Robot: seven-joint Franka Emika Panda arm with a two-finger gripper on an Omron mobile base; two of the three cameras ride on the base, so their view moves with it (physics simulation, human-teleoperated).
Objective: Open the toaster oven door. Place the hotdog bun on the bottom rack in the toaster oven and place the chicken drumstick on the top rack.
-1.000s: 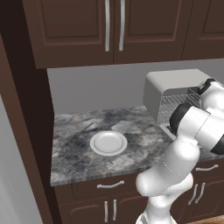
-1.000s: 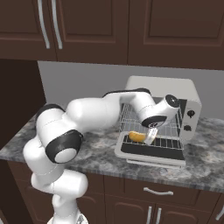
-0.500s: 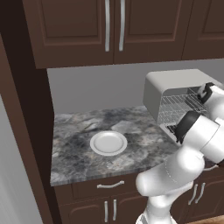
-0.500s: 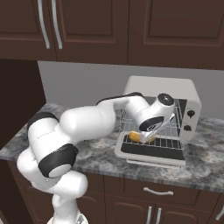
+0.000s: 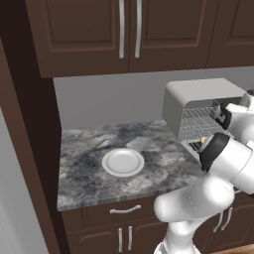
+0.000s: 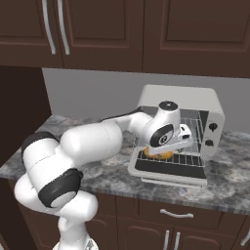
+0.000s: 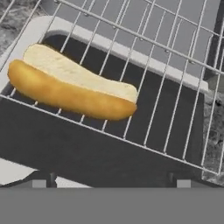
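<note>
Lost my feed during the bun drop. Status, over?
Gripper at the toaster oven mouth, jaws open, empty. Hotdog bun lying on the pulled-out rack, door down. White plate bare on the counter; nothing blocking.

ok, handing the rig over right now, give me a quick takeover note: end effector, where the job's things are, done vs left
End effector: open, holding nothing, at the mouth of the toaster oven.
Toaster oven door: down, open.
Hotdog bun: lying on a pulled-out wire rack, released. Which rack level cannot be told for sure; it looks like the lower one.
Chicken drumstick: cannot place it from these views. White plate on the counter has nothing on it.
Done: door open, bun set down.
Left: find the drumstick, put it on the top rack.
</note>
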